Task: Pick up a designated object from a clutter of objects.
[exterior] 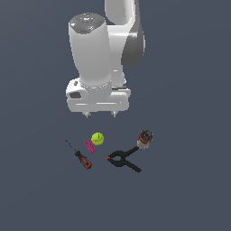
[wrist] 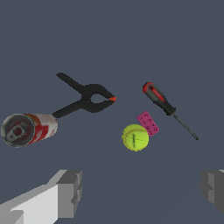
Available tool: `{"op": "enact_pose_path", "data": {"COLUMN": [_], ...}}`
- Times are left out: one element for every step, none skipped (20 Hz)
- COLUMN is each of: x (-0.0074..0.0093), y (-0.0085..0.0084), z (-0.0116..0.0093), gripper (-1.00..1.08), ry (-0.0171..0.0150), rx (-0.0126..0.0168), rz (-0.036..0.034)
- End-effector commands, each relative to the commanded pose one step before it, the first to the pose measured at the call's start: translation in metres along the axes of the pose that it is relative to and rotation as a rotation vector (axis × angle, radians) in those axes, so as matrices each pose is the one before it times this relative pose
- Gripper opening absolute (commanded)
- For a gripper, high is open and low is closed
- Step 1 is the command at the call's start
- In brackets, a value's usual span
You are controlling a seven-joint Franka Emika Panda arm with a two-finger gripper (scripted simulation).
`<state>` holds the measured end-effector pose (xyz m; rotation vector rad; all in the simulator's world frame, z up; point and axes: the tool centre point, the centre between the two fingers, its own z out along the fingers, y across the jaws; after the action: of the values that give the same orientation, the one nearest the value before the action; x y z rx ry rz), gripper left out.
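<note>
Wide-open tool (exterior: 100,115) hangs above the table (exterior: 189,198), gripping nothing. Yellow-green ball (wrist: 135,137) sits right beside the pink block (wrist: 148,123), between screwdriver (wrist: 168,108) and clamp (wrist: 87,99). Looks like the approach step; next it should line up over the ball and drop.

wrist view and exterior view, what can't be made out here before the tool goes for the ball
- Can: label print too small to read in either view.
- Ball and pink block: whether they touch cannot be told; they overlap in both views.
- Tool: fingers cut off by the wrist view's edges; tiny in the exterior view.
- Arm: its base is cut off by the exterior view's upper edge.
</note>
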<state>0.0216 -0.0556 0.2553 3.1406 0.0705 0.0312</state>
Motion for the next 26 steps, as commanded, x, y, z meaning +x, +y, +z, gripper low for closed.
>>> {"op": "enact_pose_path", "data": {"x": [0.00076, -0.00016, -0.00051, -0.00080, -0.00104, -0.00123, -0.00136, -0.00145, -0.00150, -0.00151, -0.00149, -0.00145, -0.00138, -0.00129, -0.00117, -0.00104, -0.00091, -0.00075, -0.00059, -0.00043, -0.00025, -0.00004, -0.00003, -0.00001, -0.00005, -0.00008], "y": [0.00808, 0.00336, 0.00328, 0.00298, 0.00267, 0.00238, 0.00209, 0.00183, 0.00159, 0.00137, 0.00116, 0.00099, 0.00083, 0.00070, 0.00056, 0.00044, 0.00038, 0.00027, 0.00020, 0.00015, 0.00006, -0.00006, -0.00004, 0.00001, 0.00003, 0.00004], "z": [0.02711, 0.01207, 0.01232, 0.01175, 0.01109, 0.01042, 0.00976, 0.00910, 0.00844, 0.00778, 0.00713, 0.00649, 0.00585, 0.00521, 0.00459, 0.00396, 0.00334, 0.00273, 0.00212, 0.00151, 0.00091, 0.00031, -0.00127, 0.00035, 0.00104, 0.00173], "gripper": [1.00, 1.00, 1.00, 1.00, 1.00, 1.00, 1.00, 1.00, 1.00, 1.00, 1.00, 1.00, 1.00, 1.00, 1.00, 1.00, 1.00, 1.00, 1.00, 1.00, 1.00, 1.00, 1.00, 1.00, 1.00, 1.00], "ry": [-0.00471, -0.00176, -0.00174, -0.00160, -0.00144, -0.00127, -0.00111, -0.00095, -0.00081, -0.00067, -0.00055, -0.00044, -0.00035, -0.00026, -0.00020, -0.00014, -0.00010, -0.00007, -0.00004, -0.00003, -0.00001, -0.00001, -0.00126, 0.00000, 0.00000, 0.00000], "rx": [-0.00432, -0.00124, -0.00090, -0.00052, -0.00018, 0.00011, 0.00034, 0.00053, 0.00067, 0.00077, 0.00084, 0.00087, 0.00087, 0.00085, 0.00080, 0.00073, 0.00064, 0.00055, 0.00044, 0.00032, 0.00020, 0.00009, 0.00019, 0.00000, 0.00000, 0.00000], "rz": [-0.04052, -0.01852, -0.01902, -0.01824, -0.01731, -0.01636, -0.01541, -0.01444, -0.01346, -0.01246, -0.01149, -0.01047, -0.00947, -0.00847, -0.00749, -0.00651, -0.00544, -0.00449, -0.00349, -0.00247, -0.00153, -0.00068, 0.00388, 0.00000, 0.00000, 0.00000]}}
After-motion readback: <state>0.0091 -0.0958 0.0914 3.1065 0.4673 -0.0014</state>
